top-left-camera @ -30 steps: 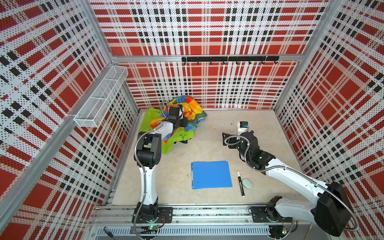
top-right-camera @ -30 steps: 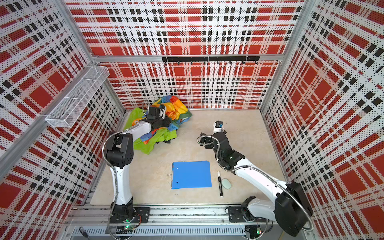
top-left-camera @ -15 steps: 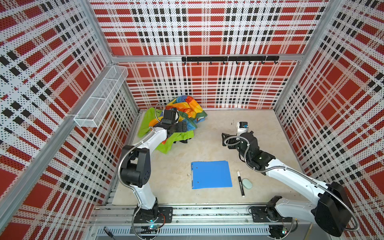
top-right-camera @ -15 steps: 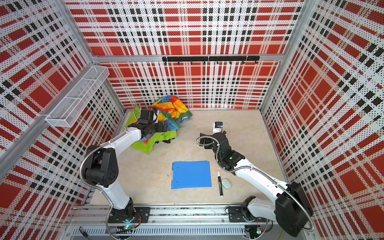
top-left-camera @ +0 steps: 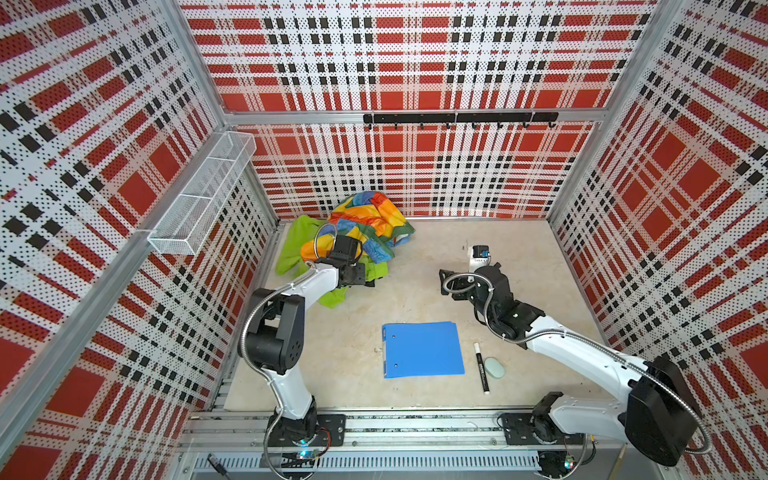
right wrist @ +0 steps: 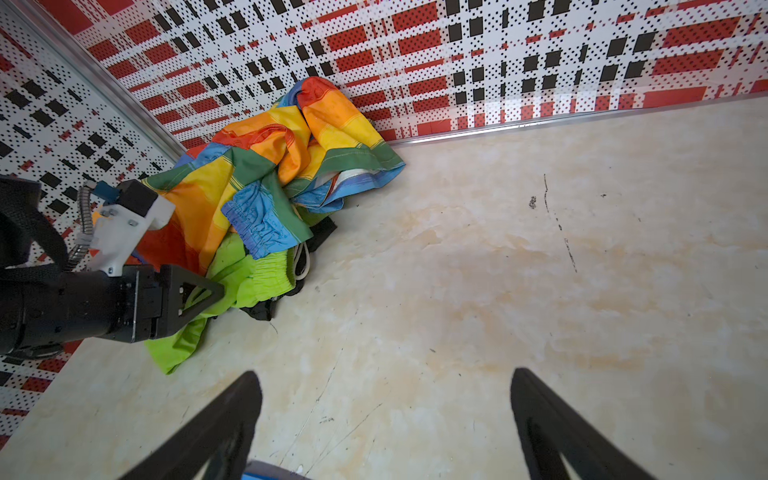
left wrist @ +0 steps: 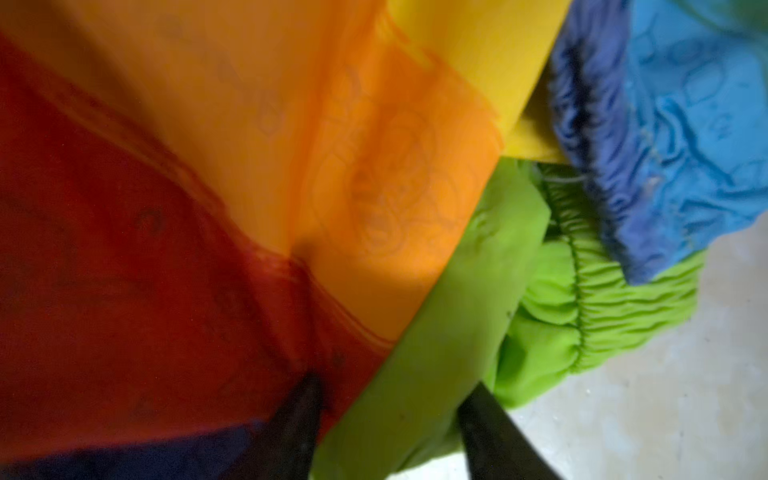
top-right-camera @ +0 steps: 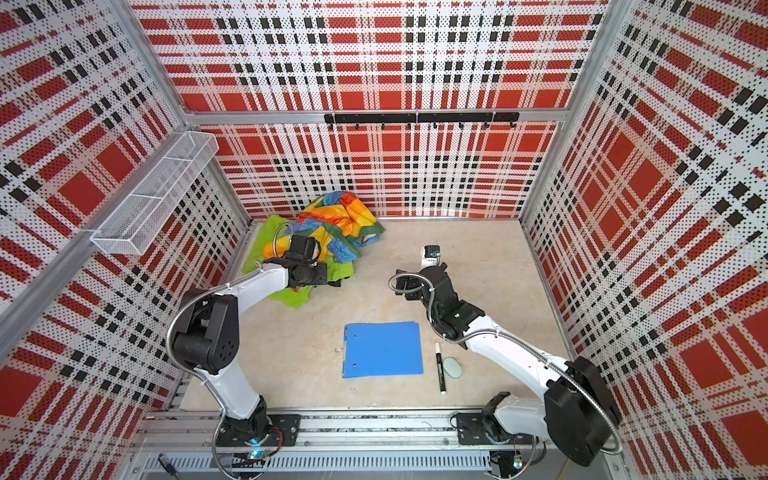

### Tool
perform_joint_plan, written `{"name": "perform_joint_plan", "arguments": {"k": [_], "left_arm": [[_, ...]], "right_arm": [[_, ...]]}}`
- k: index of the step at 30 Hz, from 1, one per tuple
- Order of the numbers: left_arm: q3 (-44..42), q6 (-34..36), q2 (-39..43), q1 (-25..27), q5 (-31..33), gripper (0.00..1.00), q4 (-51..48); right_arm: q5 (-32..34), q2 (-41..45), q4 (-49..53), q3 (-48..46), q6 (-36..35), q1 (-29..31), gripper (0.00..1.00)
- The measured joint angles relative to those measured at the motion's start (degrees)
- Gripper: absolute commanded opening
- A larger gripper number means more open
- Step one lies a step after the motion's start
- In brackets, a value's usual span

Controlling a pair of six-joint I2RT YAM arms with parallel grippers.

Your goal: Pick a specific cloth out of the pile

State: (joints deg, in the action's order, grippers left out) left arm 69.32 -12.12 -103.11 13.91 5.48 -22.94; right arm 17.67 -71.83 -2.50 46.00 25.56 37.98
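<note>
Black fabric shows in 2 small patches at the foot of the pile [top-left-camera: 376,249]. That is the cloth [right wrist: 324,230], nearly all of it buried, with only its edges poking out on the side facing the open worktop [top-left-camera: 415,270].

The pile sits in the back left corner of the worktop, hard against the plaid walls [top-left-camera: 415,187]. On top lies the rainbow patchwork cloth [top-left-camera: 370,216] in red, orange, yellow, green and blue. Under it and out to the left spreads the lime-green garment [top-left-camera: 293,249], its gathered waistband and white drawstring [right wrist: 305,259] lying right beside the black edges.

At the pile's near edge the left claw [left wrist: 395,399] is pushed in where lime-green meets the red and orange panels. Its 2 fingers stand partly apart with a fold of lime-green between them. Whether they pinch that fold I cannot tell. The nearer black patch lies just beside its tips.

To the right of the pile and well apart from it, the right claw [right wrist: 386,415] hovers over bare worktop. Its fingers are spread wide with nothing between them.

Toward the front a blue folder [top-left-camera: 422,349] lies flat. Just to its right is a marker [top-left-camera: 481,368], with a pale green oval [top-left-camera: 493,368] just beside that.
</note>
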Motion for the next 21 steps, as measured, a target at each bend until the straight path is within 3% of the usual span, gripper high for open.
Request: {"name": "perform_joint_plan", "arguments": {"k": [2,5,11,16,21], "left_arm": [[1.33,0.22,-0.66,0.0,0.44,0.12,-0.42],[4.2,1.01,-0.92,0.0,1.68,0.07,-1.64],[14.47,3.48,-0.92,-1.01,4.44,0.05,-4.66],[29.0,6.34,-2.86,-5.29,5.31,0.05,-5.88],[37.9,9.25,-8.85,-7.52,6.12,0.11,-4.63]], "right_arm": [[0.22,0.26,0.04,0.0,0.0,0.0,1.0],[0.59,0.66,0.04,0.0,0.0,0.0,1.0],[0.87,0.68,0.11,-0.02,0.0,0.04,1.0],[0.87,0.68,0.11,-0.02,0.17,0.04,1.0],[0.87,0.68,0.11,-0.02,0.68,0.04,1.0]]}}
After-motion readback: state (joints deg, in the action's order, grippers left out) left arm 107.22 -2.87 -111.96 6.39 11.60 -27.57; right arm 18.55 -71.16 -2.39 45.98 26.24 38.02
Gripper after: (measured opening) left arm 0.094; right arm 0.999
